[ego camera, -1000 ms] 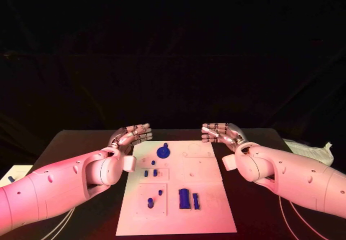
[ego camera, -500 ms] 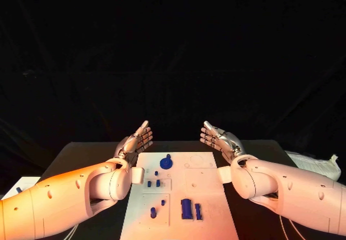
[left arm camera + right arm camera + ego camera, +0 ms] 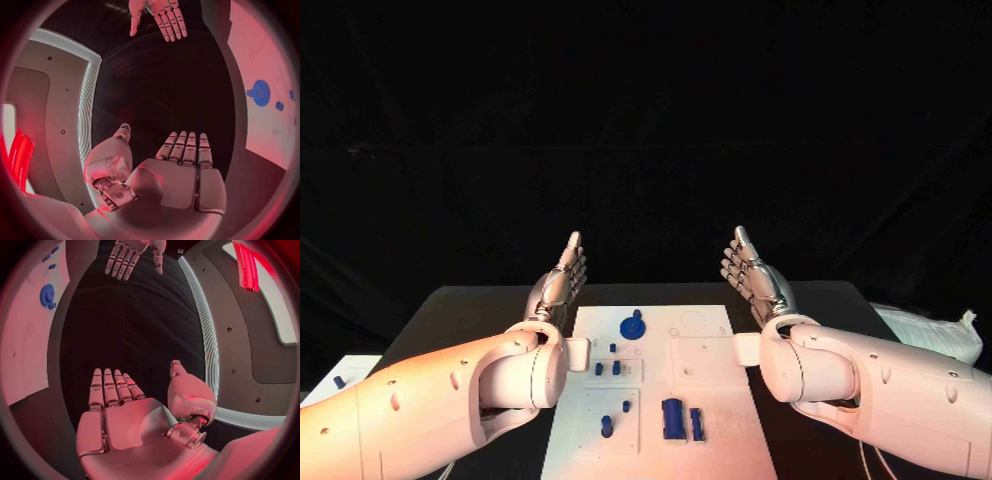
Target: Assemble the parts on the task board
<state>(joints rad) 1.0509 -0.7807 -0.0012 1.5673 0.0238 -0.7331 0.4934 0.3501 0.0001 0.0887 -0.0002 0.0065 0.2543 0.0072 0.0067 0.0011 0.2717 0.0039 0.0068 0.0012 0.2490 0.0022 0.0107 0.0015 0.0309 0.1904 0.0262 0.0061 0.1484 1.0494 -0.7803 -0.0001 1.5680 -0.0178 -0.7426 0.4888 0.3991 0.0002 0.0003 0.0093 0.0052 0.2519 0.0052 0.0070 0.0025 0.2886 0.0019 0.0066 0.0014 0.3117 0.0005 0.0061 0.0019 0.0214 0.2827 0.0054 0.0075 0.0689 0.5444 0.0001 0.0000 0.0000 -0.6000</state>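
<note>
Head view shows me the left hand [image 3: 557, 285] and the right hand [image 3: 757, 280] raised above the far end of the task board [image 3: 689, 400], one on each side, palms facing each other. Both hands hold nothing, with their fingers straight and close together. On the board I see the blue parts: a gear [image 3: 633, 326] near the far end, small pegs [image 3: 607, 368] in the middle and two taller blocks [image 3: 682, 418] nearer to me
</note>
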